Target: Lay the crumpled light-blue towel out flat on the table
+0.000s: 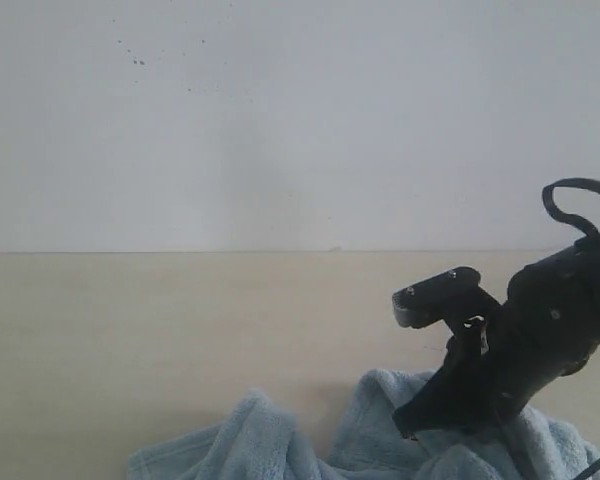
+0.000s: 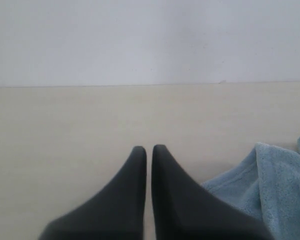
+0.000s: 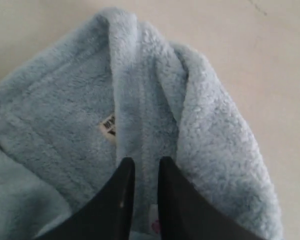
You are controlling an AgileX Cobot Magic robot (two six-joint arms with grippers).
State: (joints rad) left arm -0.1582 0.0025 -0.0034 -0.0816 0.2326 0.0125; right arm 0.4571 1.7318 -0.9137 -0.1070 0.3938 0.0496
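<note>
**Right claw sits on the towel; left claw waits well above the table**

The towel (image 1: 270,445) lies bunched on the near part of the table (image 1: 180,320), right of the middle and well away from the far edge where the wall begins. It is nowhere near flat: humps and folds stand up all over it.

The right claw (image 3: 143,165) is down on the heap. Its jaws stand narrow, one on each side of a raised fold. That fold runs straight ahead of the claw, in line with the fingers, and a small white tag (image 3: 108,125) shows just beside it. I cannot tell whether the jaws really bite the cloth or only straddle it.

The left claw (image 2: 149,150) is closed, holds nothing and hovers over bare table. A hemmed border of the towel lies well below and ahead of it, to the right, not touching.

So the right arm is the nearer one by far. As I judge it, any pull must run along that fold, away from the heap, while the left claw would first have to open, tip down and move right and well down to the border.
</note>
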